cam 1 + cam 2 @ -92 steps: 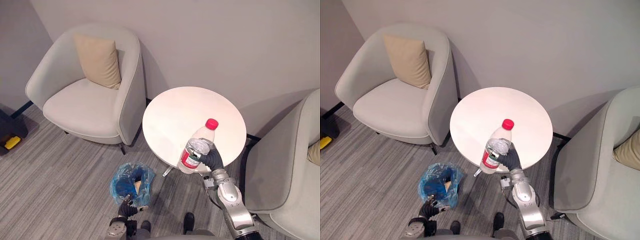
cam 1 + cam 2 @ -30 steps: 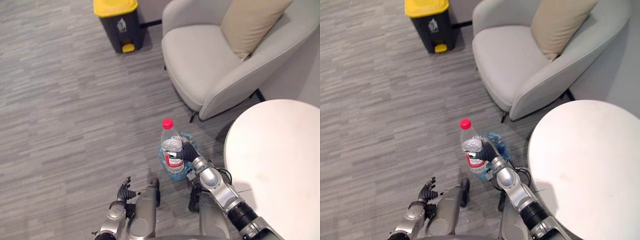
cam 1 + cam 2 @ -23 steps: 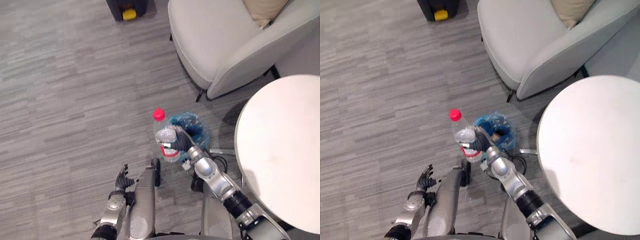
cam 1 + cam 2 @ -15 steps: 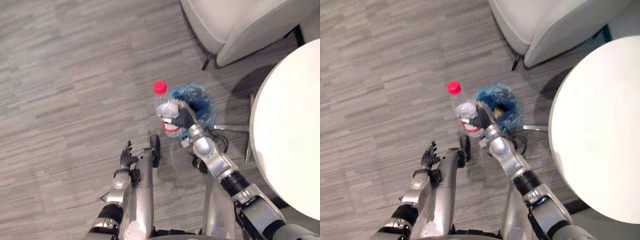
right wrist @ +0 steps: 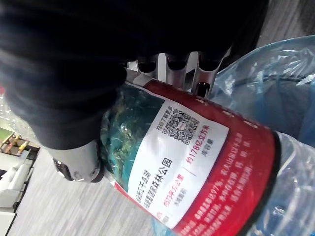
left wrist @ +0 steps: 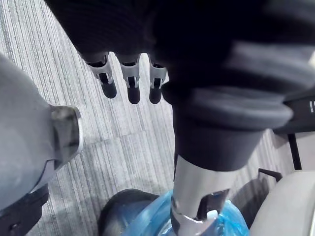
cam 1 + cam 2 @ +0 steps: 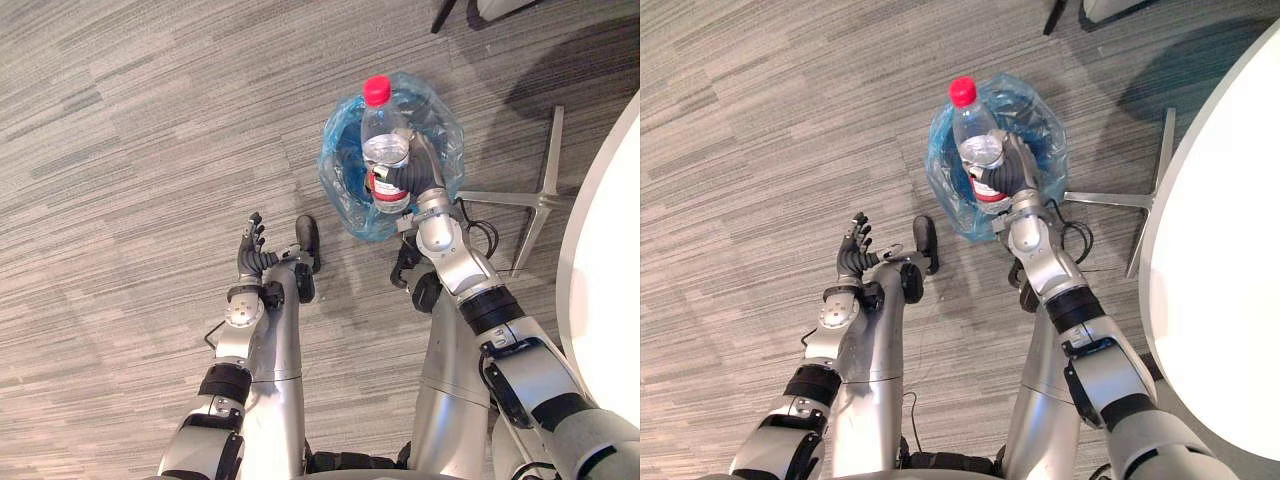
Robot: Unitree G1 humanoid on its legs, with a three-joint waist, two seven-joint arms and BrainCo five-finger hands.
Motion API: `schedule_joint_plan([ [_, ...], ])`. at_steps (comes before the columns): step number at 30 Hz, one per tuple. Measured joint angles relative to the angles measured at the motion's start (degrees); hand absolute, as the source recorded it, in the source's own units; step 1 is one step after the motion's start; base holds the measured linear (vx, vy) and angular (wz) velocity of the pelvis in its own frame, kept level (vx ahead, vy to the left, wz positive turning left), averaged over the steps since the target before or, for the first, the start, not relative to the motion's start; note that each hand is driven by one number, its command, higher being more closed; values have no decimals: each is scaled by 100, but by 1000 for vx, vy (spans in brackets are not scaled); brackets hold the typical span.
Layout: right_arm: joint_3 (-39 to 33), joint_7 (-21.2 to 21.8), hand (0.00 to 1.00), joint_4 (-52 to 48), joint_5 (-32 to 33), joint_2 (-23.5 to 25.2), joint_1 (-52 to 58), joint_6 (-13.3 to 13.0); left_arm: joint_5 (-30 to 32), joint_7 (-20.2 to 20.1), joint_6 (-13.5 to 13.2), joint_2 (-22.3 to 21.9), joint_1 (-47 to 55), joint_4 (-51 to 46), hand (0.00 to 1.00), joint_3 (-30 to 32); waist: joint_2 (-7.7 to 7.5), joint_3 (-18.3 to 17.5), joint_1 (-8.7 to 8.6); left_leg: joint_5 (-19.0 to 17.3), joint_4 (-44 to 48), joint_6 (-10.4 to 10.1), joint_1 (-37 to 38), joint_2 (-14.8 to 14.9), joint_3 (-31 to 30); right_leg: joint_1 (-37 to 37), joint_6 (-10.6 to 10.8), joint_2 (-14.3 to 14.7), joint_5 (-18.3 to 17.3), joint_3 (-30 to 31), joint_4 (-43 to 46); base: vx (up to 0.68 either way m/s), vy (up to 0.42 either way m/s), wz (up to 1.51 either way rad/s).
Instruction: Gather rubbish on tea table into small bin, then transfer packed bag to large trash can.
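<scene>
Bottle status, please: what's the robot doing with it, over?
Right hand shut on bottle, held above blue-bagged small bin. Left hand open, idle. Nothing seen blocking the drop.

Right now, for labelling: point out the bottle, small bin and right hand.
bottle (image 7: 383,135), left eye view, clear shoulder.
small bin (image 7: 338,185), left eye view, bag wall.
right hand (image 7: 415,178), left eye view, dark cover.

Clear glossy plastic bottle (image 7: 384,138); thin crinkled blue plastic bin liner (image 7: 343,188); floor (image 7: 120,150) probably matt carpet.
</scene>
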Motion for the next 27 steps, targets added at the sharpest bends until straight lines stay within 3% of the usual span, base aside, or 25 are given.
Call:
schedule_joint_plan([
  [14,-59,-126,0,56,-77,57,-52,-2,1,120,4,56,-9,-101,0,-2,-1,-2,-15,3,-55,-1,-116,-3,4,-120,-3,-4,-36,-17,-14,-2,1,0],
  [27,275,-89,0,-631,-1256,236,914,-105,21,132,40,-38,23,56,0,1,-29,-18,-29,56,-328,-89,228,92,-8,231,-71,126,9,-104,-309,-18,1,-2],
])
